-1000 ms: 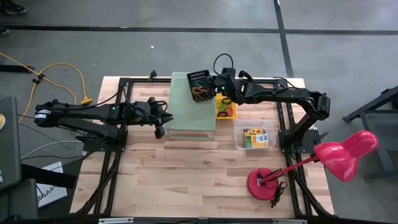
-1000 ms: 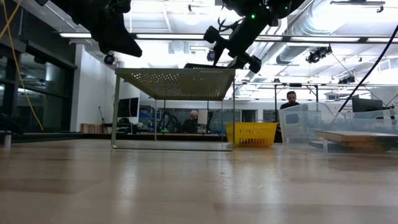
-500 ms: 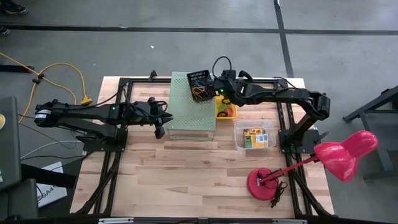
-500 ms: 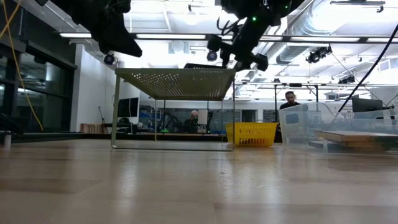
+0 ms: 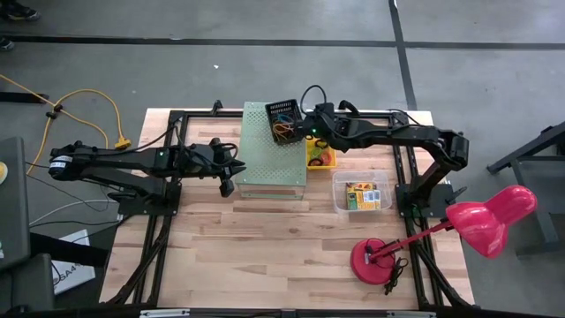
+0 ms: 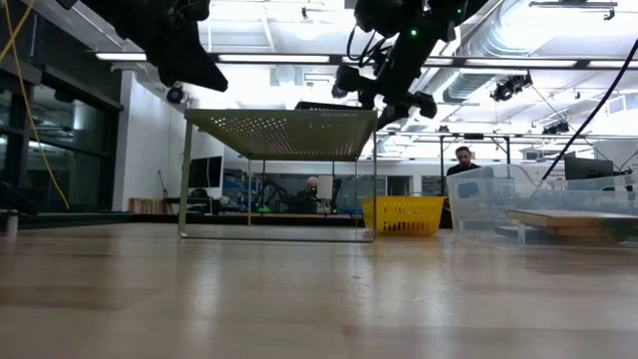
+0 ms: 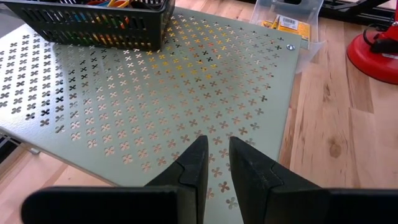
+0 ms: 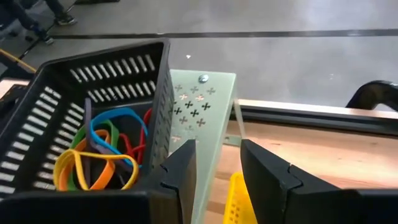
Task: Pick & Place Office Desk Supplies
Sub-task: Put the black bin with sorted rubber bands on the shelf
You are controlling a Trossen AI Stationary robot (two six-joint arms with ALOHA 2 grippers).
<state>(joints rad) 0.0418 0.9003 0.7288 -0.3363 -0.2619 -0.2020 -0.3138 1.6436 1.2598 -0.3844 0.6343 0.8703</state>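
Observation:
A black slatted basket (image 5: pixel 282 118) stands on the far right corner of the pale-green perforated stand (image 5: pixel 269 155). Blue, orange, green and red elastic bands (image 8: pixel 102 152) lie in it. My right gripper (image 8: pixel 217 163) hovers open above the basket's right wall (image 8: pixel 163 118) and slants down, with nothing between its fingers. A yellow basket (image 5: pixel 321 156) with more bands sits on the table right of the stand. Yellow-and-green crayon boxes (image 5: pixel 363 195) lie in a clear bin (image 5: pixel 339 196). My left gripper (image 7: pixel 214 163) hangs over the stand's near left part. Its fingers stand a narrow gap apart and hold nothing.
A pink desk lamp (image 5: pixel 481 219) stands with its round base (image 5: pixel 375 261) at the near right of the table. Black frame rails run along the table's left and right sides. Bare wood lies in the near middle (image 5: pixel 265 252).
My right gripper has tipped further downward and rolled at the wrist while staying over the black basket's right side. The basket and the bands have kept still.

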